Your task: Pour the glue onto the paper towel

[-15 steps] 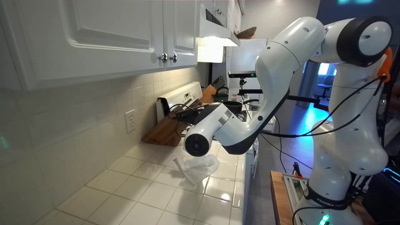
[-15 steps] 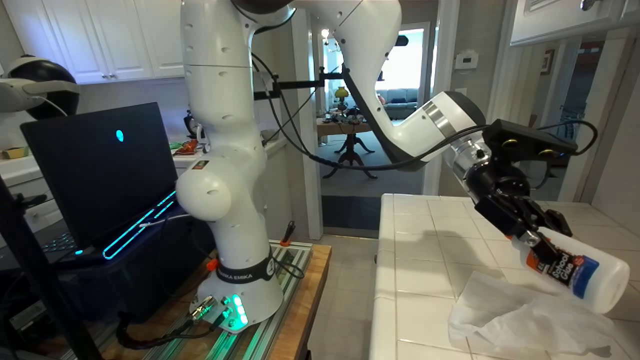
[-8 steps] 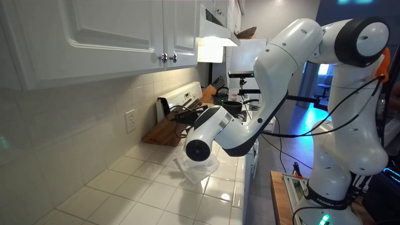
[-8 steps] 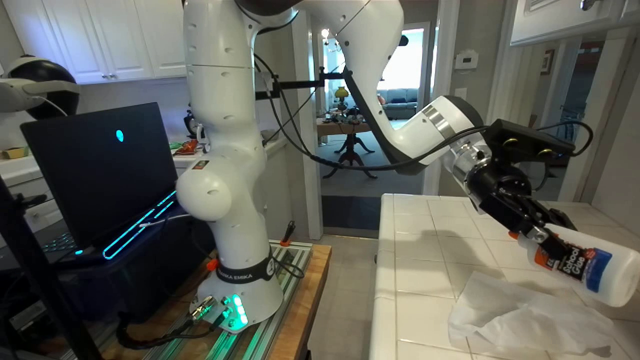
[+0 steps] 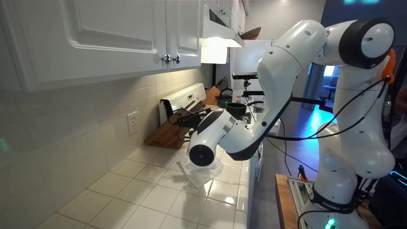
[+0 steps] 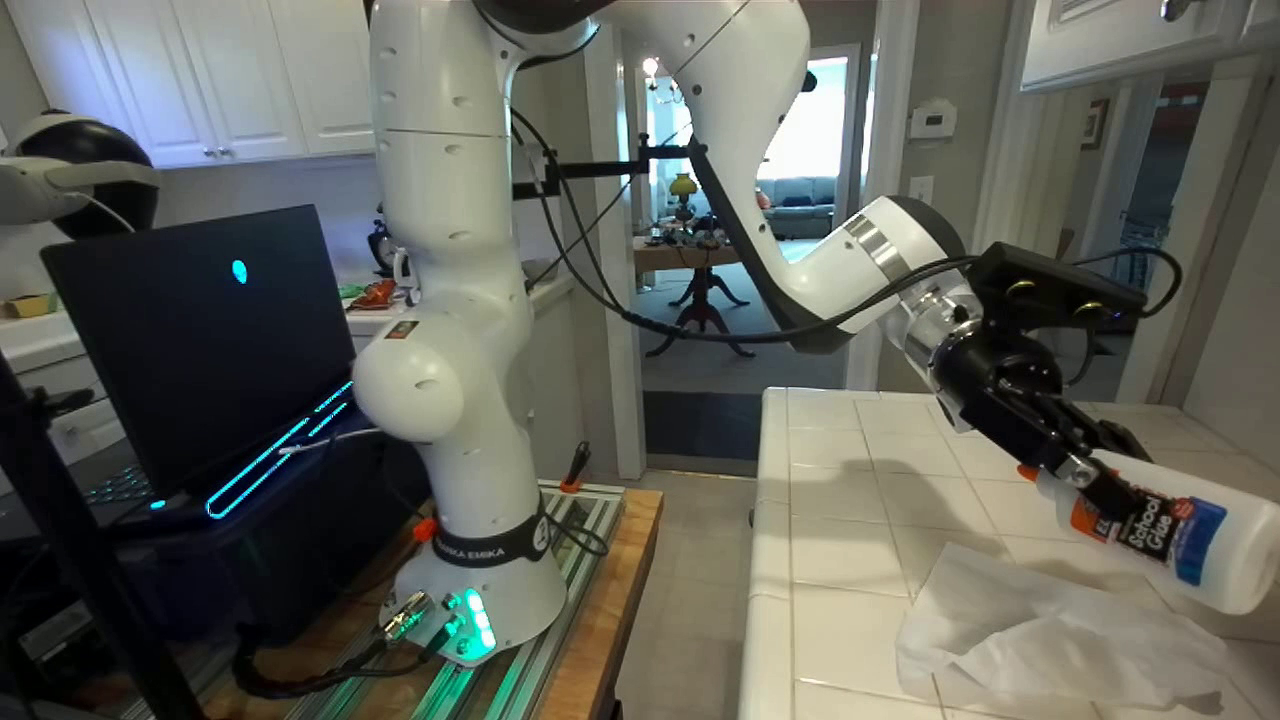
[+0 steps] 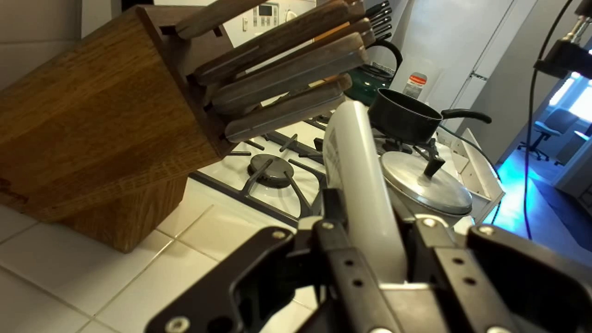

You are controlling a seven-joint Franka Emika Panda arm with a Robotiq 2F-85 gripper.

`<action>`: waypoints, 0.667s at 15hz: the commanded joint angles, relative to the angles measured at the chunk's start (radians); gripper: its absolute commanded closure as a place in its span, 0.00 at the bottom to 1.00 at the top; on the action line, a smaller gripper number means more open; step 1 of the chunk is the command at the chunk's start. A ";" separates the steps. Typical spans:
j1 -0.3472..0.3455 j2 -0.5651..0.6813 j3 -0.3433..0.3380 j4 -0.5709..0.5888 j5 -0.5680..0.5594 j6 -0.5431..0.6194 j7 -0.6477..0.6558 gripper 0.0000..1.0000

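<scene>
The glue (image 6: 1240, 545) is a white bottle with a blue, black and orange label. My gripper (image 6: 1122, 472) is shut on it near its orange cap (image 6: 1026, 472). The bottle is tilted above the counter, with its cap end higher than its base. In the wrist view my gripper (image 7: 367, 208) has a finger on each side of the white bottle (image 7: 358, 171); its cap is hidden there. The paper towel (image 6: 1060, 640) lies rumpled on the tiles, below and apart from the bottle. It also shows in an exterior view (image 5: 200, 178), where my arm hides the glue and the fingers.
A wooden knife block (image 7: 106, 125) stands close by, also in an exterior view (image 5: 167, 133). Beyond it are the stove burner (image 7: 270, 170), a black saucepan (image 7: 407, 115) and a lidded pot (image 7: 425, 185). White cabinets (image 5: 111, 41) hang above the tiled counter (image 5: 159, 200).
My wrist has lowered slightly. The glue in my gripper has moved right and its base a little up in an exterior view, mostly in the earlier half second. The paper towel has not moved.
</scene>
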 commanded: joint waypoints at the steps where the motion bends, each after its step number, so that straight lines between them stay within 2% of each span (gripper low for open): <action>1: -0.001 0.001 0.002 0.001 0.001 -0.001 0.000 0.74; 6: -0.001 0.001 0.002 0.001 0.001 -0.001 0.000 0.74; 7: -0.001 0.001 0.002 0.001 0.001 -0.001 0.000 0.94; 10: 0.001 -0.001 0.003 -0.001 0.000 -0.001 0.011 0.94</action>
